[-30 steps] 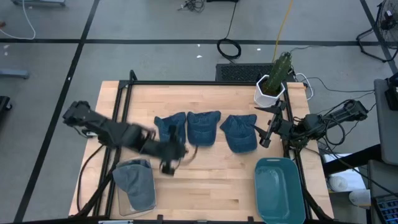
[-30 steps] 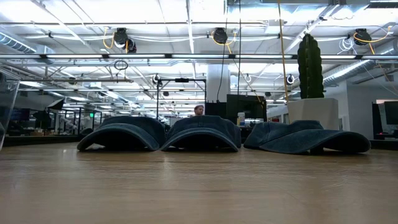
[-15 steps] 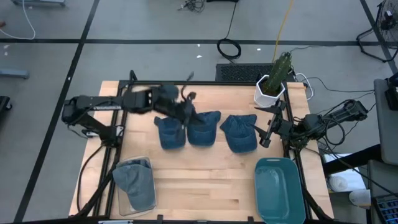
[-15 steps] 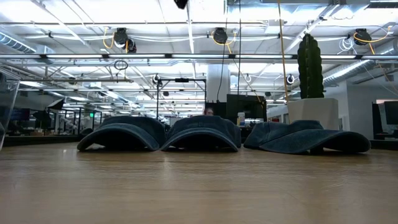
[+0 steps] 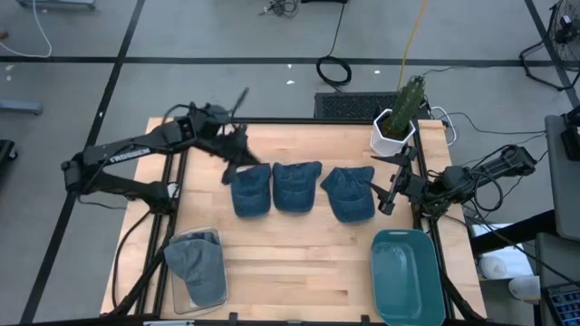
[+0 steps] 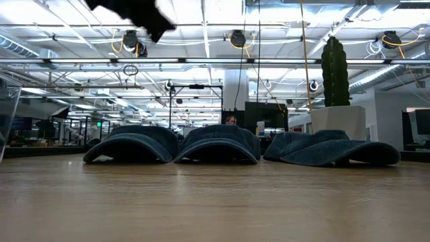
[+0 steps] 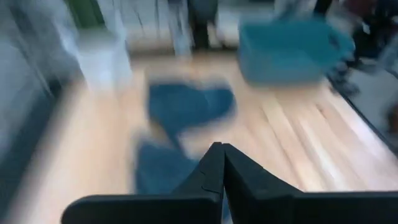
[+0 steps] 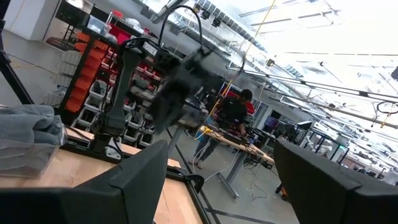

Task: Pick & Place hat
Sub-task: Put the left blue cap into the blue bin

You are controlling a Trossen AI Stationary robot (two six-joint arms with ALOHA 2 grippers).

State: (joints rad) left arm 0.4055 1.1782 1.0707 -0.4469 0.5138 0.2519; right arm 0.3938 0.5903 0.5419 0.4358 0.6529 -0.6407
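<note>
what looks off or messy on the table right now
Nothing stands out. Three blue caps sit in a neat row mid-table, a fourth cap lies in the clear bin, and the teal tub is upright and empty.

A potted cactus [image 5: 399, 122] stands at the table's [image 5: 308, 263] far right corner.

The left arm reaches in from the table's left edge toward the far side, its forearm stretched out and raised well above the tabletop. The left gripper [image 5: 237, 156] has its two fingers [image 7: 214, 171] pressed together with nothing between them. The right arm sits folded at the table's right edge, its wrist pointing inward; the right gripper [image 5: 381, 187] has its fingers [image 8: 140, 180] spread wide, empty.
</note>
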